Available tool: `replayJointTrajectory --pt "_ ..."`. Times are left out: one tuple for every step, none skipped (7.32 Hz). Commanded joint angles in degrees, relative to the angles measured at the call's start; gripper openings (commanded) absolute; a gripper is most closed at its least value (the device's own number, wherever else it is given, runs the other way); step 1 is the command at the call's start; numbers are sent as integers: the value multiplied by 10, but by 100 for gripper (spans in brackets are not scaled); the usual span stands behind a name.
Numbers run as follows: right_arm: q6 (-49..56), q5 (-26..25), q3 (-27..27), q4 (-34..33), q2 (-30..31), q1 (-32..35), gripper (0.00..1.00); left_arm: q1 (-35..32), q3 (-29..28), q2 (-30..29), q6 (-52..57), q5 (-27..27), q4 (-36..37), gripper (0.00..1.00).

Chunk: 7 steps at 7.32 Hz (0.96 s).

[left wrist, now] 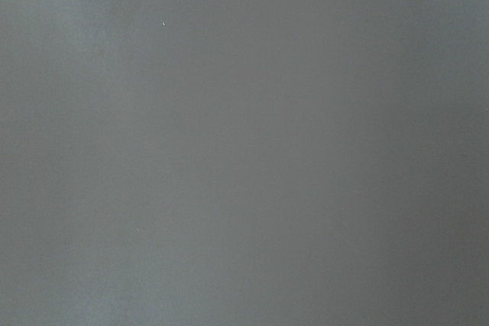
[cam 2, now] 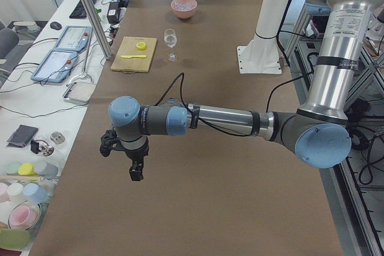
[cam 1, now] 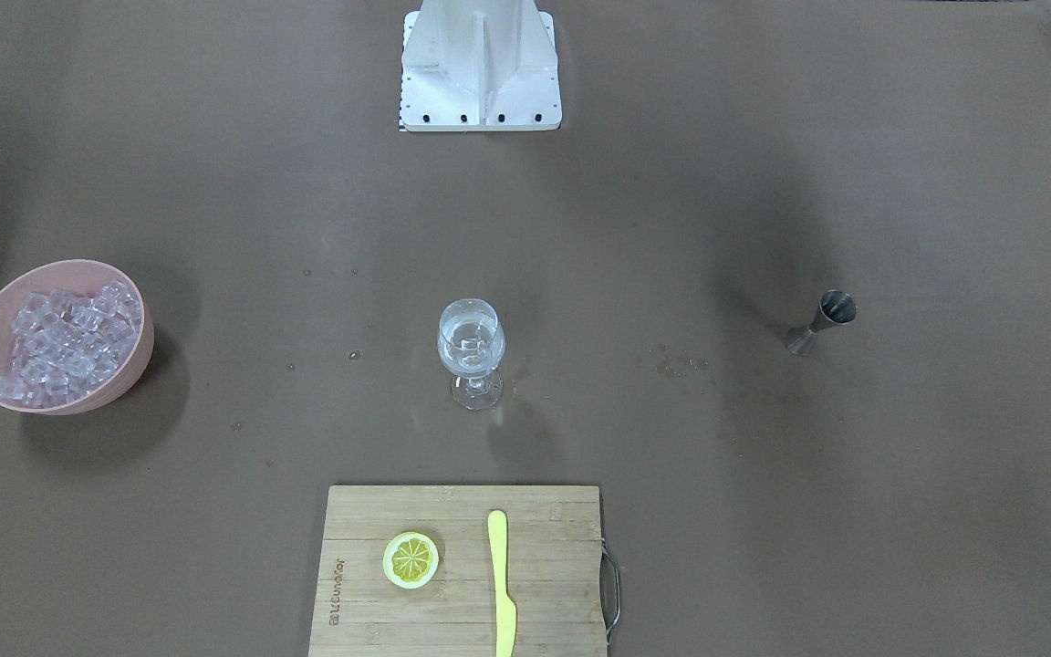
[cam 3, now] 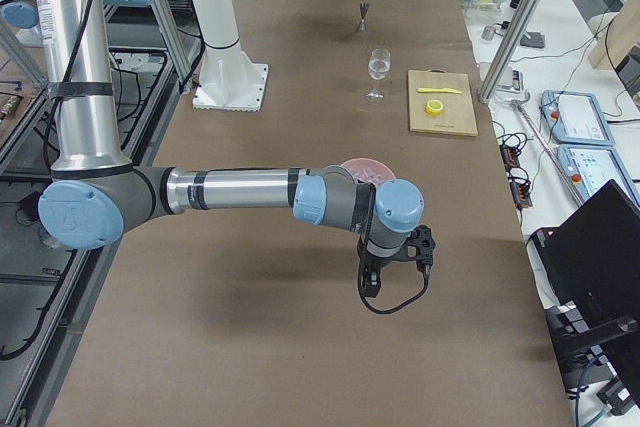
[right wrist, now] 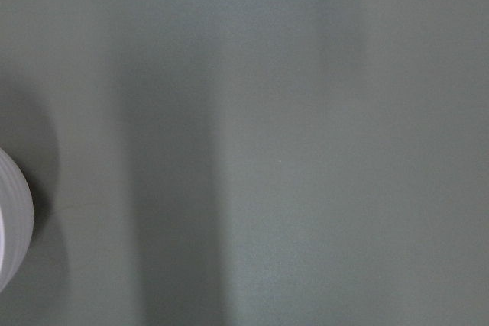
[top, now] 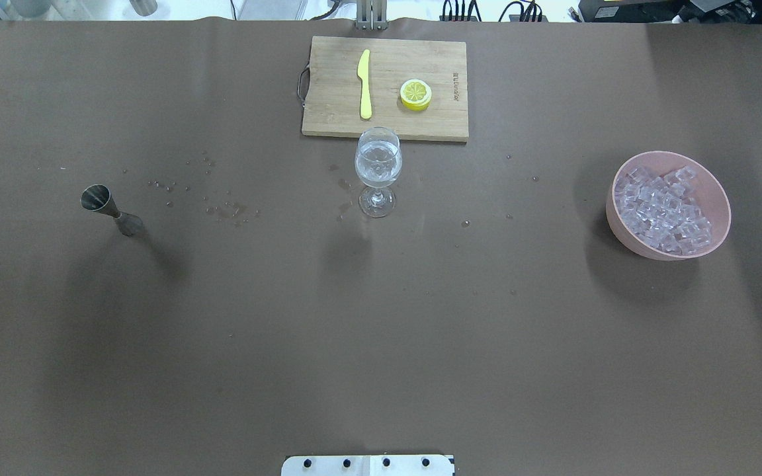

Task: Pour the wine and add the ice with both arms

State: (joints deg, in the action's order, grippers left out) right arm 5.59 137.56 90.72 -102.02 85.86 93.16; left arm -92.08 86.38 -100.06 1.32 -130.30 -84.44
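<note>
Left hand [cam 2: 137, 172] pointing down, right hand [cam 3: 367, 286] too

The table [top: 381, 330] is showing plain brown. The bowl [top: 619, 228] is looking pink, its ice [top: 665, 208] clear, the wine [top: 377, 170] colourless. The cutting board [top: 335, 112] is showing pale wood grain; knife [top: 364, 84] and lemon slice [top: 415, 94] are looking yellow.
</note>
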Motion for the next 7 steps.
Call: replayJointTrajectory --pt "0 3 0 0 -3 0 100 1 2 4 -1 0 0 98" --pt "0 3 1 1 -3 0 100 1 1 5 -1 0 0 98" --pt "0 3 1 1 -3 0 100 1 0 5 1 0 -1 98" --pt "0 3 1 1 -3 0 100 1 -2 5 1 0 -1 98" --pt "0 3 1 1 -2 0 100 1 -3 5 2 0 -2 98" --pt "1 3 1 1 -2 0 100 1 -3 5 3 0 -2 98" --pt "1 3 1 1 -2 0 100 1 -2 5 3 0 -2 98"
